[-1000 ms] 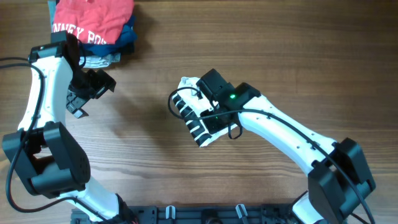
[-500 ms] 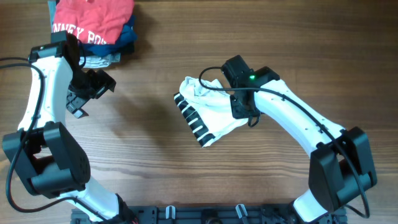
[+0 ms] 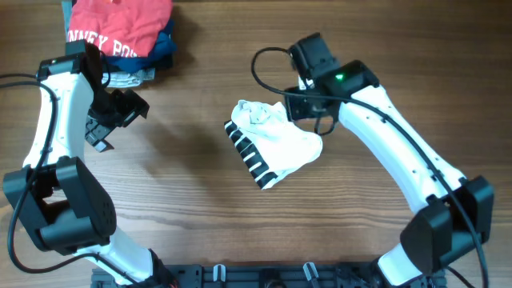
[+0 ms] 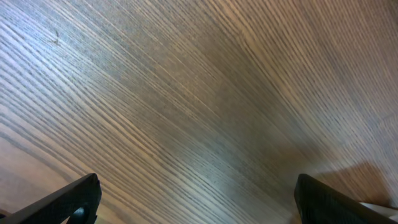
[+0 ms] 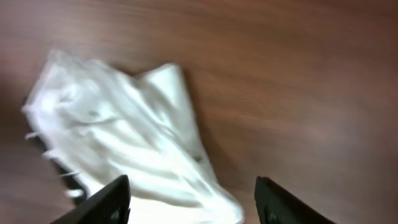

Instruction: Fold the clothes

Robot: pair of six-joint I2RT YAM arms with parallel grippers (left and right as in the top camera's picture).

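While the white T-shirt (image 3: 276, 144) lies bunched in the middle of the table (image 3: 184, 200), we hover our right gripper (image 5: 193, 190) just above it, fingers spread and empty, likely lining up on an edge. Our left gripper (image 4: 196, 186) hangs wide apart, clear of the work.

Red garment (image 3: 120, 24) atop navy garment (image 3: 165, 44); wooden table (image 3: 192, 200).

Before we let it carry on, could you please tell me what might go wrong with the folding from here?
The white T-shirt lies bunched, so the open right tool at its edge could pinch several layers and fold in creases. The left tool hangs open over the table beside the red garment pile, probably too far to help flatten the cloth.
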